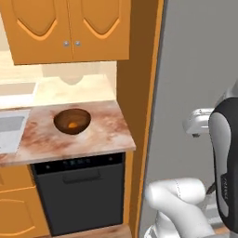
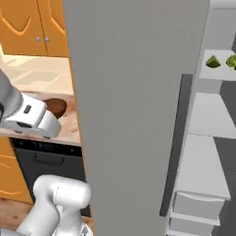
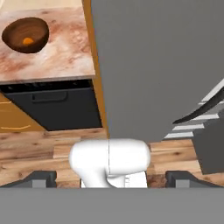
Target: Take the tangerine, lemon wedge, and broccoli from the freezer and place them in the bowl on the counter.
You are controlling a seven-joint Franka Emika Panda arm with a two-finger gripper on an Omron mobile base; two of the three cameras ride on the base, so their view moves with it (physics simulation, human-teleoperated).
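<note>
The dark-brown bowl stands on the marbled counter, and the tangerine lies inside it. The freezer's grey door stands swung open, with pale shelves to its right. Two small green pieces rest on an upper shelf. The pointed left one looks like the lemon wedge. The right one, cut by the frame edge, looks like the broccoli. My gripper is open and empty, pointing down at the floor in front of the freezer door, well away from bowl and shelves.
A black under-counter appliance sits below the bowl, with a grey sink to the left. Orange wall cabinets hang above the counter. The open freezer door edge stands between the counter and the shelves. Wooden floor lies below.
</note>
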